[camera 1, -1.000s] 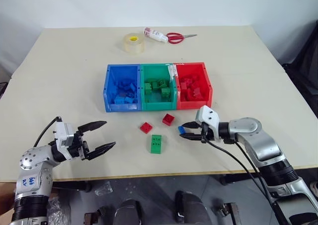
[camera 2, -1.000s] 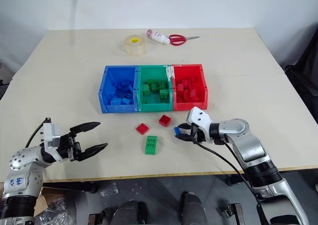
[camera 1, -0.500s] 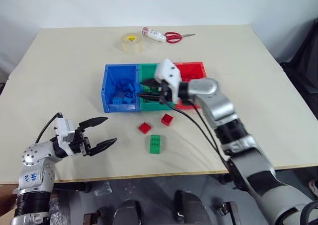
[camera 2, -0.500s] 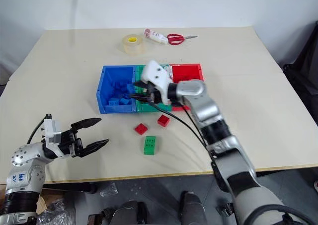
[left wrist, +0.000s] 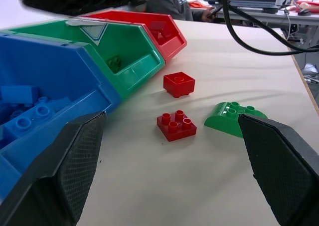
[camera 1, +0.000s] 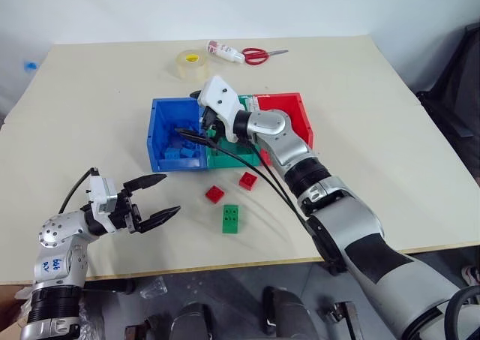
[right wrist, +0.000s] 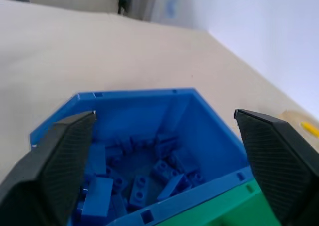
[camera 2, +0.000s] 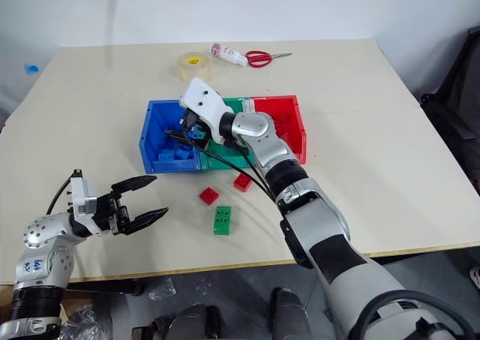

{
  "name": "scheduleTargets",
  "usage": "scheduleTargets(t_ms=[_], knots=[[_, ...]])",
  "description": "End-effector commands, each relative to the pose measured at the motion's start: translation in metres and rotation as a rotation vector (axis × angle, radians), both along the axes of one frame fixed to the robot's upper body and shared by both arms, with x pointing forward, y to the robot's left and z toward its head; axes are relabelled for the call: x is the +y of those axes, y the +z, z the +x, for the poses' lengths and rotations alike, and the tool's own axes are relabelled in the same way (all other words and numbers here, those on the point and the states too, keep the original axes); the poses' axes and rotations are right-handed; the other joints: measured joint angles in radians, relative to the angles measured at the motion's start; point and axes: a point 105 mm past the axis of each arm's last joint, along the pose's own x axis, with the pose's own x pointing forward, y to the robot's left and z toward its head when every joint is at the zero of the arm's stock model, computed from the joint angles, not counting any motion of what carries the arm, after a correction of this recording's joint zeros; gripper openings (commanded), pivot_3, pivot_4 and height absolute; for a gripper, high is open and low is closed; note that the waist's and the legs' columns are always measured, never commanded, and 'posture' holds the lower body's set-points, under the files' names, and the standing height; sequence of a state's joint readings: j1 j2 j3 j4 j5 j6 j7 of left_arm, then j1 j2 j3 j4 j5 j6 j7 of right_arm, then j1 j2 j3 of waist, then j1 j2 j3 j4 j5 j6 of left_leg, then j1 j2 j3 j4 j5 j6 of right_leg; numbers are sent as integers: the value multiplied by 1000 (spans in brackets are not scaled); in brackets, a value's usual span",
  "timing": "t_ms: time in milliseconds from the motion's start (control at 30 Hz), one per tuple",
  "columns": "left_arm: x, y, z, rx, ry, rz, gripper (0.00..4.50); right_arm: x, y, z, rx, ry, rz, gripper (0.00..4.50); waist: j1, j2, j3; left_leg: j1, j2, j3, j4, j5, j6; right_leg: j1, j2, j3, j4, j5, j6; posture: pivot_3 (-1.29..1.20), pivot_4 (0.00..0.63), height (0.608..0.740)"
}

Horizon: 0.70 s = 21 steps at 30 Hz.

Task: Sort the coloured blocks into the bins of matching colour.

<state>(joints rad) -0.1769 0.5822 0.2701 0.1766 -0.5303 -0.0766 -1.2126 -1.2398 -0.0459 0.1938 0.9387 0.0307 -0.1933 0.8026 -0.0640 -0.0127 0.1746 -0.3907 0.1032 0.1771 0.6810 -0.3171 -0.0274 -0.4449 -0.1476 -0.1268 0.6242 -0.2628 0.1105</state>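
The left hand (camera 1: 154, 199) hovers at seven o'clock, fingers apart and empty. On the desk (camera 1: 375, 152), three loose blocks lie centrally: one green block (camera 1: 231, 218) and two red blocks (camera 1: 215, 194) (camera 1: 248, 180). Beyond stand three joined bins: blue bin (camera 1: 158, 127), green bin (camera 1: 225, 158), red bin (camera 1: 292, 111). The right hand (camera 2: 182, 125) hangs over the blue one, fingers apart. At twelve o'clock sit one tape roll (camera 1: 187, 61), one glue tube (camera 1: 223, 51), one pair of scissors (camera 1: 259, 55).

Three joined bins (camera 1: 259, 157) stood on the table: one blue, one green, one red. Three loose blocks lay outside them, between the two pincers: two red blocks (camera 1: 215, 194) and one green block (camera 1: 230, 218). The blue bin (right wrist: 134, 106) held several blue blocks; exact number unclear.
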Motion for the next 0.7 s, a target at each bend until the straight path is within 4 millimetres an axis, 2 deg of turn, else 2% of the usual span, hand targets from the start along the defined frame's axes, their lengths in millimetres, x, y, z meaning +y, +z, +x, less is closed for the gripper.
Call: scheduleTargets(t_ms=[33,233,400,533,700], knots=[[3,2,-1,-18,11,-10,4500,-20,7,-7,-19,44,21,4452,4,0,0,0,0,0,0,0,0,0,0,0,0,0,0,0,150,740],[-1,1,4,-8,-3,-15,4500,-63,-5,-22,40,26,15,4452,5,0,0,0,0,0,0,0,0,0,0,0,0,0,0,0,150,740],[-3,3,9,-13,-7,-17,4500,-85,-11,-28,73,-5,-5,4452,5,0,0,0,0,0,0,0,0,0,0,0,0,0,0,0,150,740],[-4,2,7,-6,-25,-11,4500,-93,-17,-31,88,-13,-29,4452,6,0,0,0,0,0,0,0,0,0,0,0,0,0,0,0,150,740],[-4,2,6,-8,-25,-13,4500,-95,-14,-34,96,-13,-14,4452,7,0,0,0,0,0,0,0,0,0,0,0,0,0,0,0,150,740]])
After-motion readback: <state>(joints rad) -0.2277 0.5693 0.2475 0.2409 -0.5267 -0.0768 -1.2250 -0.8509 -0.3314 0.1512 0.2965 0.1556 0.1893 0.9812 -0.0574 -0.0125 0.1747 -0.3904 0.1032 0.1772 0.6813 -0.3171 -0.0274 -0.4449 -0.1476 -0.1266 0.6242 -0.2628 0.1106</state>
